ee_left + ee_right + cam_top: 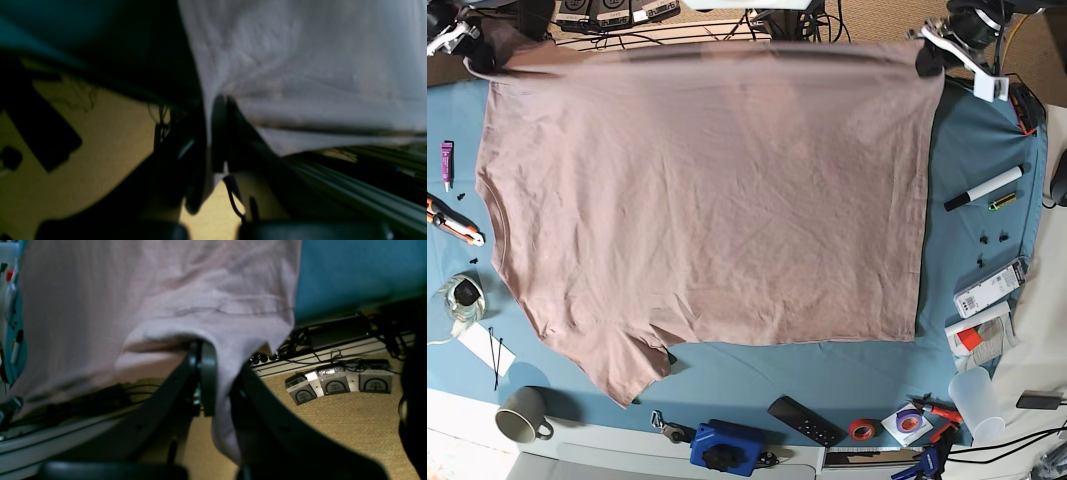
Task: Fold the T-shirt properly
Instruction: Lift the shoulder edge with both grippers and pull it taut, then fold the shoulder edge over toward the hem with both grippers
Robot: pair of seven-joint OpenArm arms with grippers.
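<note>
Left wrist view: left gripper (218,133) pinched closed on T-shirt (300,66) hem, cloth bunched between jaws.

Right wrist view: right gripper (213,386) clamped on T-shirt (133,300) edge, fabric draping through jaws. Three grey boxes (335,383) on floor.

Base view: one T-shirt (707,200) spread across teal table cloth (987,130), both far corners gripped at far table edge. One marker (983,188) near right edge, one mug (522,414) at near-left corner.

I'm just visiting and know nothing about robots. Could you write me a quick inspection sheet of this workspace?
Surface: teal table cloth, mostly covered.
Job's things: T-shirt spread flat, not yet folded, top edge lifted at both corners.
Clutter: marker, mug, remote, red tape roll, plastic cup.
Grippers: left gripper and right gripper each shut on a T-shirt corner.
Cables: tangle beyond the table's far edge.
Surroundings: tan carpet, three grey boxes.
</note>
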